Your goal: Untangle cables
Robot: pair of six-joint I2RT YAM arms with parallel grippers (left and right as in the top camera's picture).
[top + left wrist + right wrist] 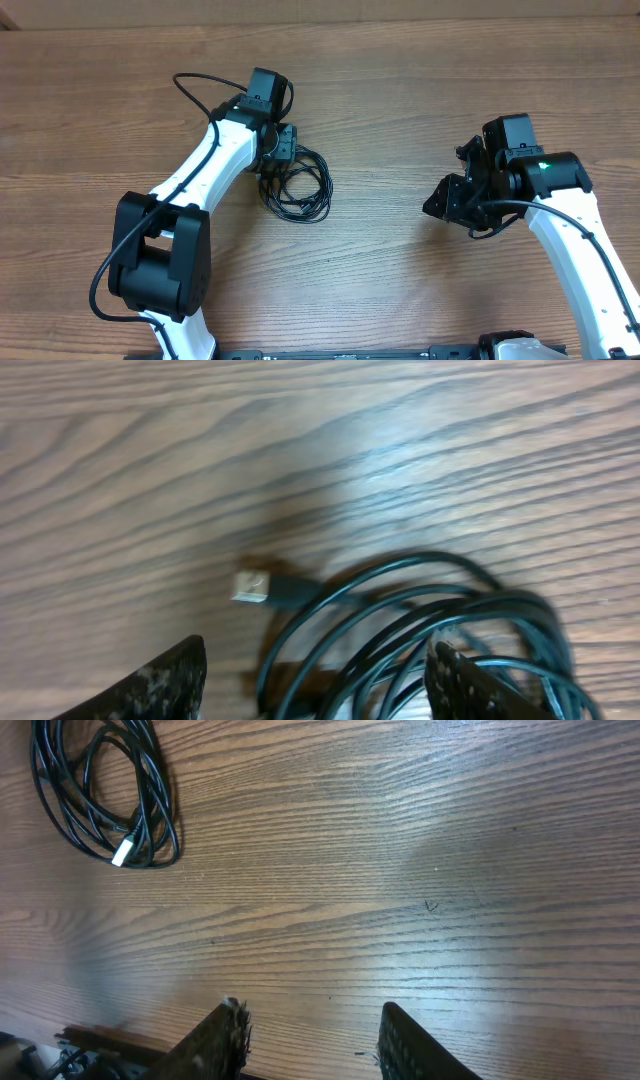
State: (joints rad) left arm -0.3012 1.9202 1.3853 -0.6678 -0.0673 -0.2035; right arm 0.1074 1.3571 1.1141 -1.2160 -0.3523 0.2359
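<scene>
**Left gripper (315, 695) astride the cables (430, 625): next grasp pending**

Your left jaws stand spread, pinching nothing; right gripper (310, 1045) gapes over the table (450, 870), well apart; next, likely close on one strand beside the silver plug (252, 585).

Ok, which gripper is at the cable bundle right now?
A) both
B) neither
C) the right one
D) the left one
D: the left gripper is down over the cables, its fingers open with loops lying between them, while the right gripper is open over the table, well away from the bundle.
</scene>
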